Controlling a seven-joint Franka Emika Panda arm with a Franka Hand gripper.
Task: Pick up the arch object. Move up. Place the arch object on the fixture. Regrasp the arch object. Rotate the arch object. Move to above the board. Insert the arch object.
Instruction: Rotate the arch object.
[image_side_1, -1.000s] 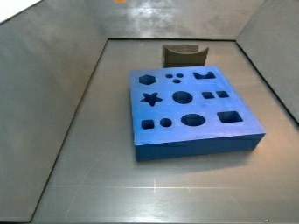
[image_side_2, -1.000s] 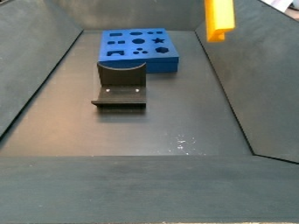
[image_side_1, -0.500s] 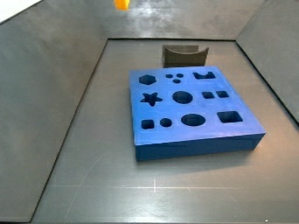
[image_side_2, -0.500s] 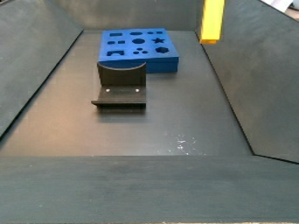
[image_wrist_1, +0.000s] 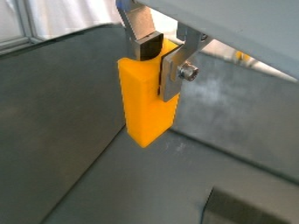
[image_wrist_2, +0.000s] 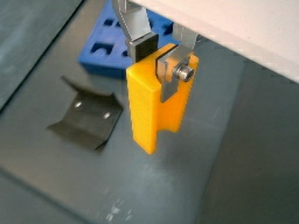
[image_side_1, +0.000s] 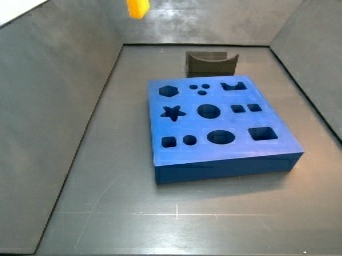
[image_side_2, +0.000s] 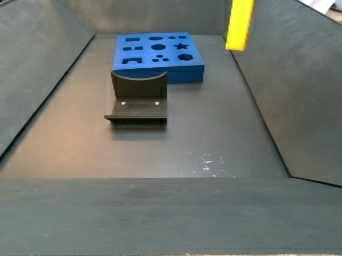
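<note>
Gripper (image_wrist_2: 162, 54): high above the floor — fingers clamped on the arch object (image_wrist_2: 155, 105).
Long axis: hanging vertical.
Fixture (image_side_2: 136, 98): below, well apart — by the board (image_side_2: 159, 56).

You have one arch object (image_wrist_1: 149, 101), seen in both wrist views and at the top edge of both side views (image_side_2: 239, 25); one hand (image_wrist_1: 163, 61), up in the air over the floor (image_side_2: 187, 190), with two fingers (image_wrist_1: 145, 39) clamped on the block's upper end; one screw (image_wrist_2: 183, 73) shows on a finger in a wrist view; you have one fixture (image_side_1: 209, 63) on the floor and one board (image_side_1: 221, 162), each visible in both side views; on the board's top you can count one star (image_side_1: 173, 112) among roughly eleven cut-outs (image_side_1: 221, 135), though the smaller ones are hard to tell apart.
</note>
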